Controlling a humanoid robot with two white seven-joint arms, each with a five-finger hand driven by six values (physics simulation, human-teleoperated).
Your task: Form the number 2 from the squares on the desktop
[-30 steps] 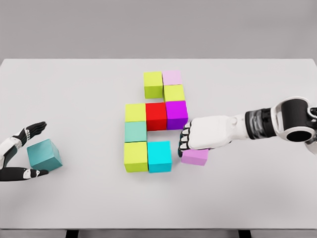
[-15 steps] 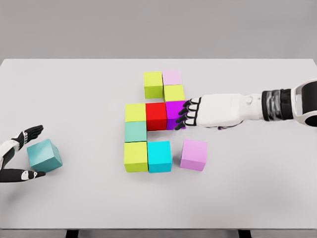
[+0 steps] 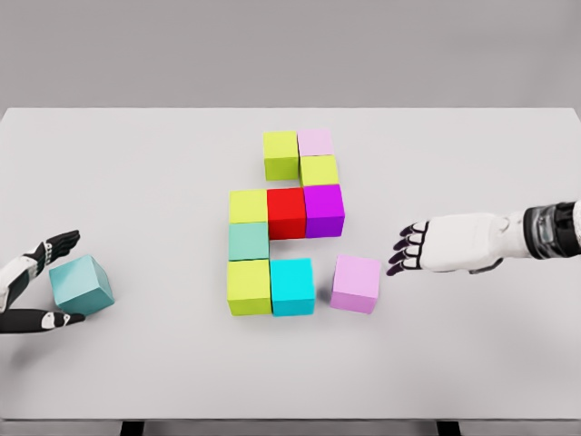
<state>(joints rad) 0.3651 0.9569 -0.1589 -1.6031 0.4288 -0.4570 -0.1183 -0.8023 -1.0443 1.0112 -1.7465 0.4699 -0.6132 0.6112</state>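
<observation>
A broad table [image 3: 136, 163] takes up most of the frame, from about a quarter of the way down almost to the bottom edge. Its top is a flat, matte, pale grey-white. The far edge runs level across the upper part of the picture, nearly from side to side, and the left and right edges slant outward and leave the frame. The near edge shows as a thin, lighter lip along the bottom. Below that lip two dark supports peek out, one at the lower left [image 3: 132, 428] and one at the lower right [image 3: 448, 428]. Behind the table, a plain grey backdrop [image 3: 290, 50] fills the top of the frame.
</observation>
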